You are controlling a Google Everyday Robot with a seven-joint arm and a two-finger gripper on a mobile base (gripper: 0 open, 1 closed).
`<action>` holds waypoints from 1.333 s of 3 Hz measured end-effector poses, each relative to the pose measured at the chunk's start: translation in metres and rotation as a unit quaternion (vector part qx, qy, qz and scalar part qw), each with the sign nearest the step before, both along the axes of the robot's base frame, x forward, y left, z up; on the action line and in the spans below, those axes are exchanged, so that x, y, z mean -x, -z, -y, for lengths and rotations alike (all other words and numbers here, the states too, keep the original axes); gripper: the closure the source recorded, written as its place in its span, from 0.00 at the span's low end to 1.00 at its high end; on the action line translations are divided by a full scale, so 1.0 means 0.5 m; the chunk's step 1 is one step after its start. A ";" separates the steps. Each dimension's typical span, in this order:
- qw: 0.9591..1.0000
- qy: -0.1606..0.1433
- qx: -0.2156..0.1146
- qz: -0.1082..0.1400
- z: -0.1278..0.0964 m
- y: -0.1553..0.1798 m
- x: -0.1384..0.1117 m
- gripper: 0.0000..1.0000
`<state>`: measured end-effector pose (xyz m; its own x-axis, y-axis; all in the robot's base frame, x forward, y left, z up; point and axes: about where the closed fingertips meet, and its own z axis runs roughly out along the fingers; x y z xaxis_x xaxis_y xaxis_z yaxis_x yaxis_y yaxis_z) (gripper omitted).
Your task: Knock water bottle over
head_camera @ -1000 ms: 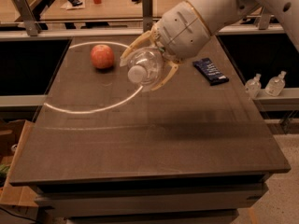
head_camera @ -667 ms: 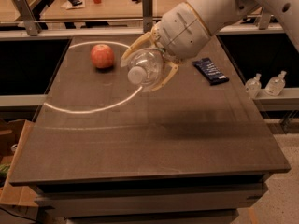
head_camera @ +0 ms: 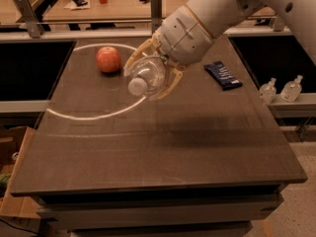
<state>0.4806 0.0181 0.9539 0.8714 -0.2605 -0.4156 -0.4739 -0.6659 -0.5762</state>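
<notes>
The water bottle is clear plastic with a white cap. It sits tilted between my gripper's fingers, with the cap pointing down-left toward the camera. My gripper is over the middle-left of the dark table. Its tan fingers close on both sides of the bottle. The bottle's label and base are hidden behind the gripper and the white arm.
A red apple sits on the table just left of the gripper. A blue snack bar lies to the right. Two tiny clear bottles stand on a ledge past the right edge. A second table with clutter stands behind.
</notes>
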 end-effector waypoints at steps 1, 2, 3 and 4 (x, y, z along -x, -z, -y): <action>0.999 -0.003 0.038 0.010 -0.005 0.020 -0.003 1.00; 0.996 0.010 0.082 0.021 -0.008 0.042 -0.003 1.00; 0.991 0.031 0.127 0.028 -0.018 0.078 -0.002 1.00; 0.985 0.041 0.165 0.031 -0.024 0.112 0.003 1.00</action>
<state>0.4793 0.0302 0.8981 0.8628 -0.4433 -0.2430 -0.5048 -0.7828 -0.3640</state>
